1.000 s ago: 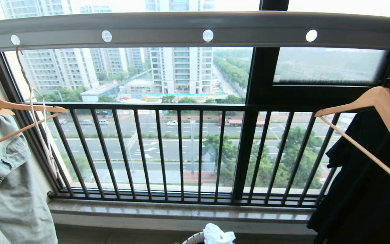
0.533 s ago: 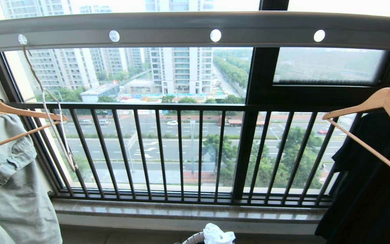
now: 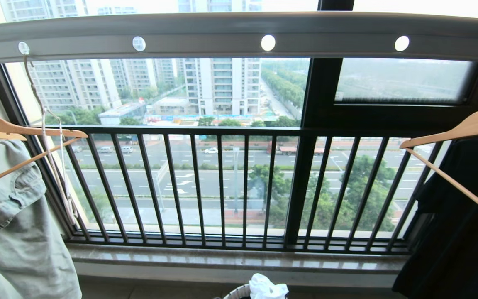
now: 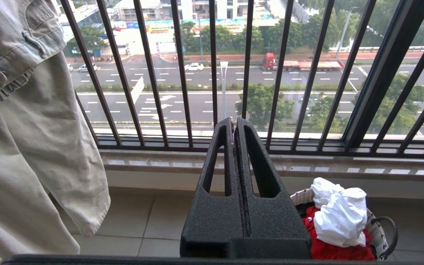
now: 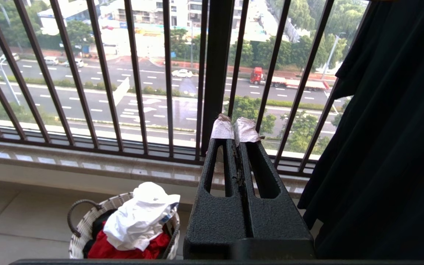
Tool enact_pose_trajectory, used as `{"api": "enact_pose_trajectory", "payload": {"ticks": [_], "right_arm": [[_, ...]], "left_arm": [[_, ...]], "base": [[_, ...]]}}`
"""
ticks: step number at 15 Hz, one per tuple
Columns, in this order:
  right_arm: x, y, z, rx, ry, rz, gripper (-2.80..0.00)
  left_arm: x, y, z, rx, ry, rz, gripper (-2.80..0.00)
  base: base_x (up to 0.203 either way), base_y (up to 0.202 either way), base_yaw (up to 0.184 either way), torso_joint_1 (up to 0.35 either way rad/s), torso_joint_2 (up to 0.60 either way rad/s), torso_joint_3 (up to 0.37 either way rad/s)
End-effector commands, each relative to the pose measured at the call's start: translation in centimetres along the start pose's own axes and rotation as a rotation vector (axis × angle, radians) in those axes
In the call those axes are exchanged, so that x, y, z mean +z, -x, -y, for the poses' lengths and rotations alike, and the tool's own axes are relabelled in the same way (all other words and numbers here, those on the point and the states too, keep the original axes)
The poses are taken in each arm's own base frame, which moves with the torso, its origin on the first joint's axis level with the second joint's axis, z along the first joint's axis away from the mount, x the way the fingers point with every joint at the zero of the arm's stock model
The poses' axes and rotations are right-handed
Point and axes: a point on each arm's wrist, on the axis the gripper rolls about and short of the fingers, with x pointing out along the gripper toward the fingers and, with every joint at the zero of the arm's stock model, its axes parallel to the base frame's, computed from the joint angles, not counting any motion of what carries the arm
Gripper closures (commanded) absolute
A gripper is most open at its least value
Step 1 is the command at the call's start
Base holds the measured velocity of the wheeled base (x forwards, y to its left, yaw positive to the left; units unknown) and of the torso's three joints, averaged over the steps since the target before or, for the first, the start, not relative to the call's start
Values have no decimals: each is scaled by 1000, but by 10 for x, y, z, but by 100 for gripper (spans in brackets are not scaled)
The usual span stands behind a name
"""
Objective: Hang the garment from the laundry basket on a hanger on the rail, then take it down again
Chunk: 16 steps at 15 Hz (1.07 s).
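A: Your pincers?
B: Left pincer and right pincer are both sitting pressed together, gripping nothing, facing the railing.
A: The garment?
B: It's lying crumpled in the basket on the floor. Hanger is dangling from the rail.

Floor: pale tiles w/ grey grout, running up to the wall below the window sill. Laundry basket stands directly on it, near that wall, roughly mid-window. Rail overhead carries thin cream wire hanger hooked in a hole at left end, plus wooden hangers w/ clothes at both ends.
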Motion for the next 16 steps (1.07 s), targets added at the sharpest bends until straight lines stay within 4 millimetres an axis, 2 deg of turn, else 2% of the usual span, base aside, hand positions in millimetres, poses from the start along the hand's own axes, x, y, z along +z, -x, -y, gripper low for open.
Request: {"api": "enact_pose_trajectory", "payload": {"ticks": [1,16], "right_arm": [[0,0,0,1,1,-2,0],[0,0,0,1,0,-2,0]], "left_arm": [[0,0,0,0,0,0,0],[0,0,0,0,0,-1,0]], "base": [[0,0,0,0,0,0],[0,0,0,0,0,0]]}}
